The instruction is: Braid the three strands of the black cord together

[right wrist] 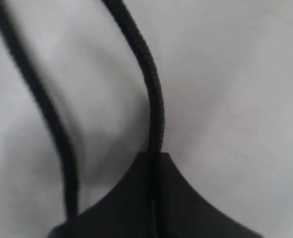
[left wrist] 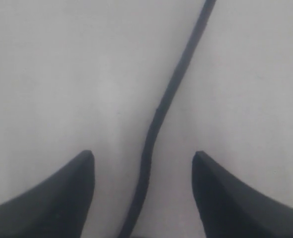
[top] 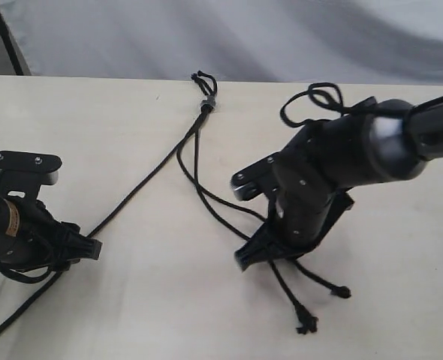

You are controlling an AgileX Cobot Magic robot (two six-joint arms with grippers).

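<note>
- Cord point(top: 204, 101) knot lies near the surface's point(top: 131, 300) edge, three strands point(top: 139, 184) trailing across it.
- Your left hand point(left wrist: 142, 158) gapes wide, one strand point(left wrist: 161, 104) lying between its fingers point(left wrist: 62, 198).
- Your right hand point(right wrist: 154, 161) is pinched shut on another strand point(right wrist: 158, 99).

You have the cord's knot point(top: 205, 101) at the counter's point(top: 131, 300) far edge, about midway across. The left strand point(top: 139, 187) runs forward between the left gripper's point(left wrist: 142, 158) jaws. The gripped strand point(right wrist: 154, 99) sits in the right gripper point(top: 255, 255), the neighbour strand point(right wrist: 47, 114) apparently beside it, and the tips point(top: 305, 324) lie just in front.
</note>
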